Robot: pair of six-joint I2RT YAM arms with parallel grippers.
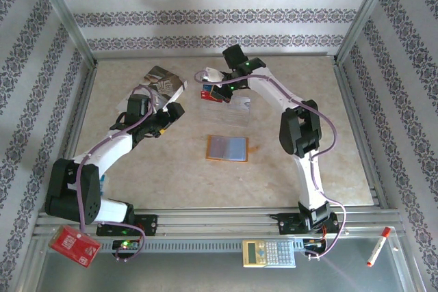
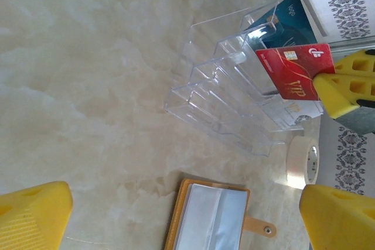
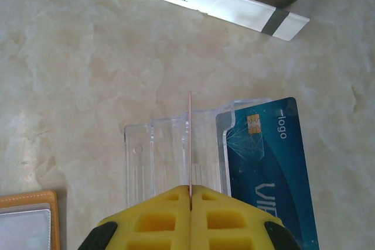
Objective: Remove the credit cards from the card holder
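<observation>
Right gripper (image 3: 190, 196): yellow fingers pressed together on a thin red plastic card (image 2: 293, 69), pinched by one short end.
Red card: stands on edge over a clear tiered acrylic stand (image 2: 222, 100), with its chip end pointing away from the fingers. Whether it touches the stand I cannot tell.
Blue card (image 3: 269, 162): thin blue plastic rectangle at the stand's side, partly behind clear plastic. Its long axis runs toward the right wrist camera, chip end far.
Card holder (image 1: 227, 148): orange bifold wallet with blue-grey clear lining, open flat mid-table between the arms. Its long axis runs left-right, tab to the right.
Left gripper (image 1: 172, 110): jaws spread wide and empty, facing the wallet and stand.
Around: a white glossy booklet (image 1: 164, 80) lies just beyond the left gripper, and a white tape roll (image 2: 303, 159) sits beside the stand. A grey-and-yellow calculator (image 1: 268, 252), a red patterned packet (image 1: 74, 244) and a red-and-white marker (image 1: 378, 246) lie at the near edge.
</observation>
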